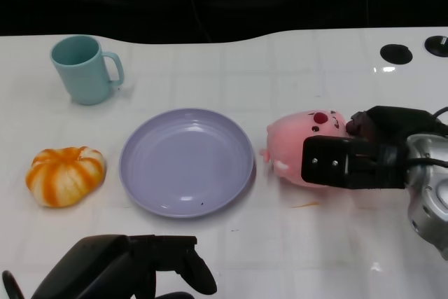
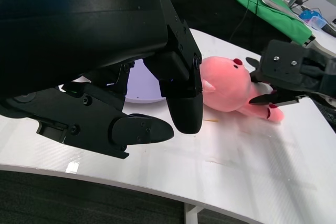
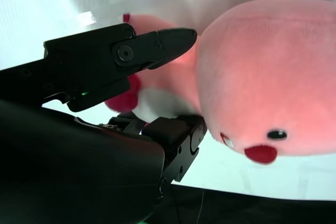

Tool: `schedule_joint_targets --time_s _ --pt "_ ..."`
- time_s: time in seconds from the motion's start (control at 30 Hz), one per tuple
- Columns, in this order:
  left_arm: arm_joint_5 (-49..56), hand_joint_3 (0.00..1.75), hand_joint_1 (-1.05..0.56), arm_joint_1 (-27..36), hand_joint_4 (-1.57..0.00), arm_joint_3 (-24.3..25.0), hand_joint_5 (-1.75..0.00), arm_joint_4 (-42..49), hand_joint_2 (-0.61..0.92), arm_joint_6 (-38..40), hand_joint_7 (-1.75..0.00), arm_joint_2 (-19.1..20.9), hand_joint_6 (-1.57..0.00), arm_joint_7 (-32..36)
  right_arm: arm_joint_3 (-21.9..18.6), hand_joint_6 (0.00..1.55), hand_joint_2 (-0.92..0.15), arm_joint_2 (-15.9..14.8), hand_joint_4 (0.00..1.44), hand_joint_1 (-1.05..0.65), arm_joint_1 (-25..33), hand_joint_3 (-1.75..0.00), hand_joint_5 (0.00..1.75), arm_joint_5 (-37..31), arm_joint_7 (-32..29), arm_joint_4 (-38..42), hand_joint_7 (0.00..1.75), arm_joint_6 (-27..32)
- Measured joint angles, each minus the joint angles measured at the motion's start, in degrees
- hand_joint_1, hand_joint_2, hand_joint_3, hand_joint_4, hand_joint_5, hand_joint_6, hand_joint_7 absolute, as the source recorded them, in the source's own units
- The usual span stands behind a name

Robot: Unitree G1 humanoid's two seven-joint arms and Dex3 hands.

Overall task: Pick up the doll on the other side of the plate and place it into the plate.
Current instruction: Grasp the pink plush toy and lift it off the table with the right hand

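Head view shows you the pink doll (image 1: 297, 146) lying on the desk (image 1: 315, 243) just right of the purple plate (image 1: 186, 161), with your right hand (image 1: 350, 159) open around its body. Left wrist view shows your left hand (image 2: 152, 119) with its fingers together, holding nothing. Right wrist view puts a black finger (image 3: 157, 45) on one side of the doll's body and another on the opposite side.

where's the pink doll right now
In the head view, the pink doll lies on the table right of the purple plate, just off its rim, with the right hand around it.
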Motion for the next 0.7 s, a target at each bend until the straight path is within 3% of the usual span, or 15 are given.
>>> schedule_joint_targets --time_s 0.33,0.53,0.57,0.67,0.7 --pt "0.99 0.4 -0.2 4.13 -0.6 1.0 -1.72 -3.08 0.91 3.23 -0.94 -0.07 -0.7 0.0 8.06 0.54 -0.92 3.73 0.33 -0.7 -8.15 -0.11 0.54 -4.99 -9.17 18.51 0.02 -4.37" --pt "0.9 0.4 -0.2 4.17 -0.59 1.3 -1.73 -4.72 0.91 5.16 -0.93 -0.06 -0.7 0.0 13.28 0.78 -0.92 4.66 0.64 -0.51 -11.25 -0.22 0.72 -8.68 -13.98 25.74 0.09 -8.01" --pt "0.9 0.4 -0.2 4.06 -0.6 1.3 -1.73 -4.91 0.9 5.31 -0.93 -0.06 -0.7 0.0 14.17 0.83 -0.92 4.6 0.72 -0.48 -11.84 -0.17 0.8 -9.27 -14.7 26.9 0.09 -9.11" --pt "0.73 0.4 -0.2 3.68 -0.6 1.26 -1.72 -5.44 0.9 5.8 -0.92 -0.07 -0.71 -0.01 16.05 0.89 -0.92 4.57 0.8 -0.42 -13.56 -0.05 1.37 -10.4 -16.52 30.13 0.02 -11.24" --pt "0.62 0.4 -0.2 3.48 -0.6 1.23 -1.72 -5.57 0.9 5.94 -0.92 -0.06 -0.71 -0.01 16.27 0.9 -0.92 4.56 0.82 -0.41 -13.86 -0.05 1.47 -10.4 -17.45 30.83 0.02 -11.9"
